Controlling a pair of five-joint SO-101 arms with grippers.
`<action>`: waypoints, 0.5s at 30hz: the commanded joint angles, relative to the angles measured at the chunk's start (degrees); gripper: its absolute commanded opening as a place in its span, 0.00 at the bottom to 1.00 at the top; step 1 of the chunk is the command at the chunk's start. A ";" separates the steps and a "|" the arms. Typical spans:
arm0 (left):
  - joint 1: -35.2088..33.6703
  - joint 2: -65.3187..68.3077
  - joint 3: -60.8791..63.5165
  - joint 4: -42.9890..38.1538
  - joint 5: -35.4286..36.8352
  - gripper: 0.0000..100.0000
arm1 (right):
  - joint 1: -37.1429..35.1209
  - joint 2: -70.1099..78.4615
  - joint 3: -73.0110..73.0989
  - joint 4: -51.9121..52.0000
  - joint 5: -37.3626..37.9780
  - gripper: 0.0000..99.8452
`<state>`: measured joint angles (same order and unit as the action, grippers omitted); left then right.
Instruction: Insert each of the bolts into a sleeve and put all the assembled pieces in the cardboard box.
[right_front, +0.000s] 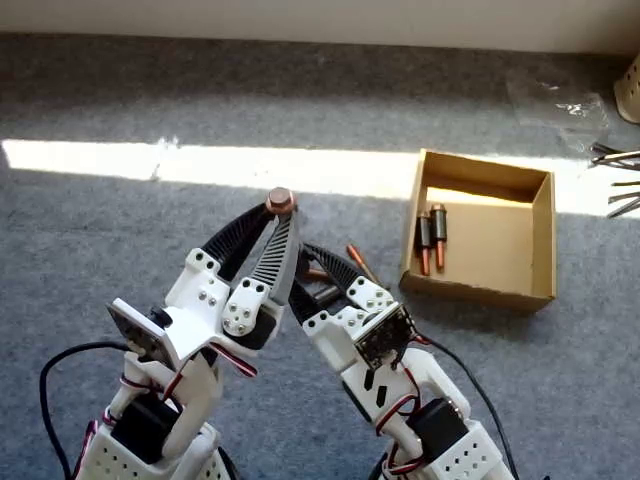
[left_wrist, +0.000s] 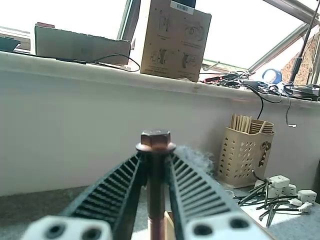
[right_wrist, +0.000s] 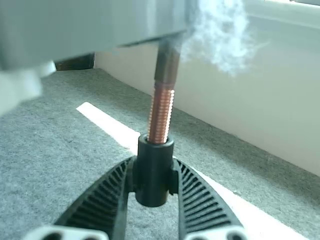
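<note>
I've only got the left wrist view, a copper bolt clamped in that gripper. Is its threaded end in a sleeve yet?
Observer: Yes, the bolt has its threads entering the black sleeve held in the right gripper.
Operator: How many pieces are boxed already?
Observer: Two assembled pieces lie side by side in the cardboard box.
Operator: Any bolts left over?
Observer: Two loose bolts lie on the carpet by the right gripper.

No legible text, numbers or signs. Cardboard carton (left_wrist: 175, 42) on the window ledge (left_wrist: 75, 67) carries printed line drawings (left_wrist: 170, 25) and a white sticker (left_wrist: 183, 6) at its top edge; neither resolves into readable characters.
</note>
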<state>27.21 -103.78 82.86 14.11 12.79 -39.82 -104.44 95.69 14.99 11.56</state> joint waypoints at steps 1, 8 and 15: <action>0.40 -0.92 -0.40 0.09 0.26 0.01 | 0.66 -0.92 7.96 -1.71 0.18 0.01; -3.21 -0.92 2.86 -0.18 0.62 0.01 | 0.66 -0.92 7.96 -1.71 0.18 0.01; -3.12 -0.84 4.26 0.09 0.35 0.01 | 0.66 -0.92 7.96 -1.71 0.18 0.01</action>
<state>25.19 -104.04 86.55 14.11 12.97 -39.65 -104.44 95.69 14.99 11.56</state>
